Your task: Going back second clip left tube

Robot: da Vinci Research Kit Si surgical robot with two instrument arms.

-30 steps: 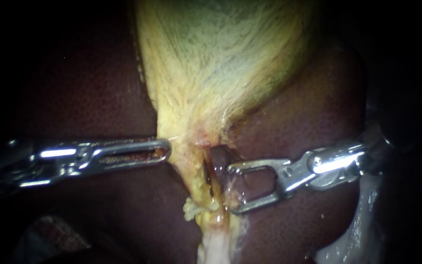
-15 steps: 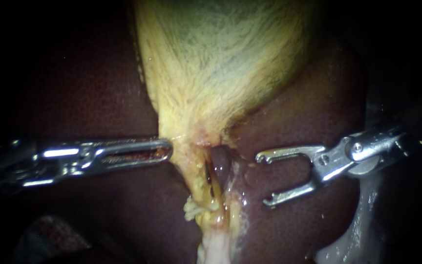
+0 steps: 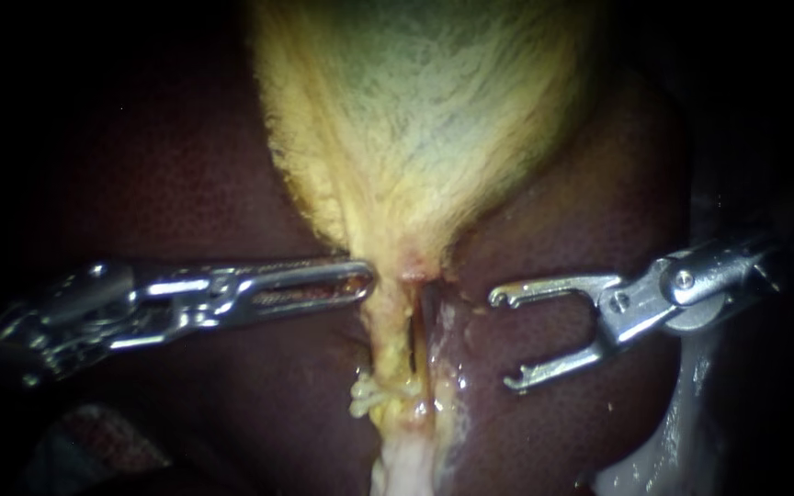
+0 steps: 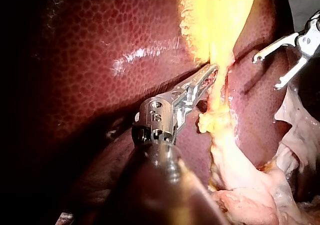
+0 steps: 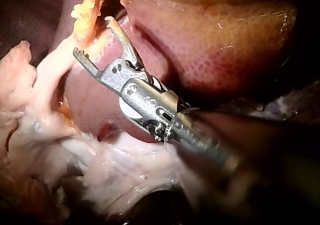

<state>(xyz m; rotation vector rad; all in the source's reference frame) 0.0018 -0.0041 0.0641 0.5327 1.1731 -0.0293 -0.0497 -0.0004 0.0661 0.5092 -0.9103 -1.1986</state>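
The yellow-green gallbladder [image 3: 415, 119] narrows downward into a pale yellow tube [image 3: 390, 344] lying on dark red liver [image 3: 186, 165]. A dark narrow line [image 3: 413, 338] runs along the tube; I cannot make out a clip. My left instrument [image 3: 365, 278] comes in level from the left, its jaws shut on the left edge of the gallbladder's narrow end [image 4: 214, 70]. My right instrument [image 3: 503, 340] stands a short way right of the tube, its two hooked jaws wide open and empty. The right wrist view also shows them open [image 5: 92, 35], just short of the yellow tissue.
A small yellow fatty tuft [image 3: 367, 395] hangs off the tube's left side. Pale whitish tissue lies below the tube [image 3: 406, 468] and along the lower right [image 3: 682, 413]. Liver surrounds the tube on both sides.
My right instrument has drawn back to the right, off the tube, with its jaws open and empty. My left instrument has moved right, and the gallbladder's narrow end has shifted right with it.
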